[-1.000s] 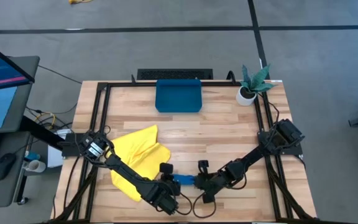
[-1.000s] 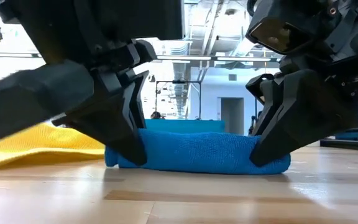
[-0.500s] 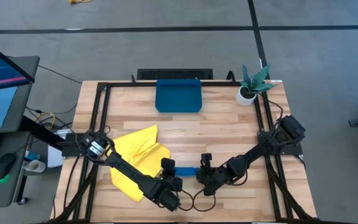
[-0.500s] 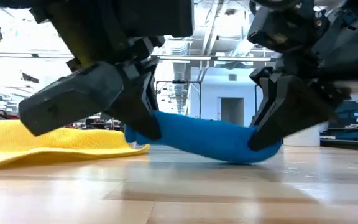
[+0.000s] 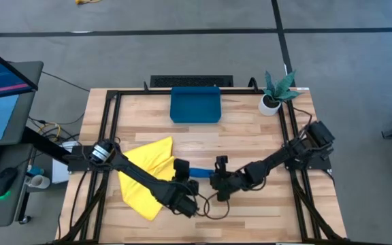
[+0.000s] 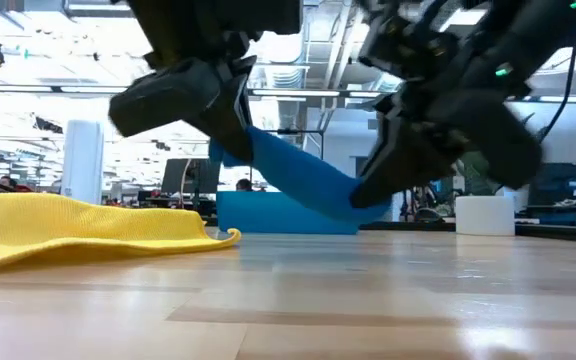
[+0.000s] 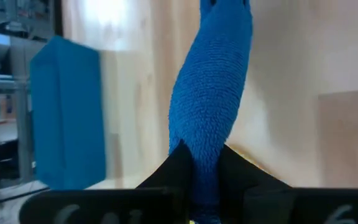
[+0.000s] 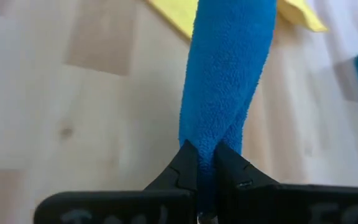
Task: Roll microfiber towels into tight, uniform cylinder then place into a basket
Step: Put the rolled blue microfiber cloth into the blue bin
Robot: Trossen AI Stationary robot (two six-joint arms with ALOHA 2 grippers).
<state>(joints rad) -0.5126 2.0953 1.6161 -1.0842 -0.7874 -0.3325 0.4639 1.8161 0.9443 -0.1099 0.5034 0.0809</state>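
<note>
So the yellow towel (image 5: pixel 146 173) on the left is just lying crumpled and unrolled on the surface (image 5: pixel 250 143), so that one's not started. The blue towel (image 5: pixel 199 171) is rolled, hanging off the surface between the left claw (image 5: pixel 184 174) and right claw (image 5: pixel 214 177), each clamped on one end. The basket (image 5: pixel 195 105) at the far edge has nothing in it, so roughly half done I'd say.

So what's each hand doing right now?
Left hand: closed on one end of the rolled blue towel.
Right hand: closed on its other end.
</note>
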